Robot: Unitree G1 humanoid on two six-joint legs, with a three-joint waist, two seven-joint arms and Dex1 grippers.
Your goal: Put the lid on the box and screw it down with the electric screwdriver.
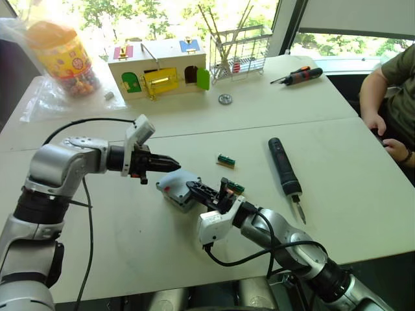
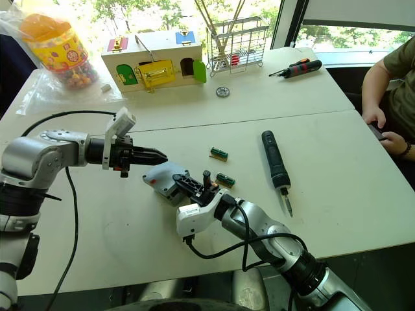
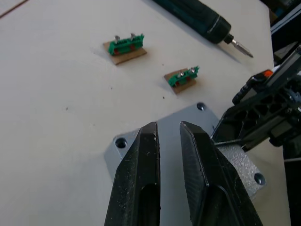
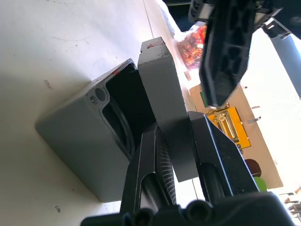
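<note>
The grey lid (image 4: 160, 80) is pinched by its edge in my right gripper (image 4: 174, 122) and leans tilted over the open top of the grey box (image 4: 70, 141), one side raised. Both sit near the middle of the table, lid (image 1: 176, 181) uppermost. My left gripper (image 1: 174, 160) hovers just above and left of the lid, fingers (image 3: 141, 155) close together with nothing between them. The black electric screwdriver (image 1: 283, 167) lies flat on the table to the right, bit toward the near edge.
Two small green parts (image 1: 225, 160) (image 1: 235, 188) lie beside the box. At the back stand a white toy house (image 1: 159, 71), a wire rack (image 1: 240, 48) and a candy jar (image 1: 65, 55). An orange-and-black hand screwdriver (image 1: 299, 76) lies far right. A person's arm (image 1: 379, 97) rests at the right edge.
</note>
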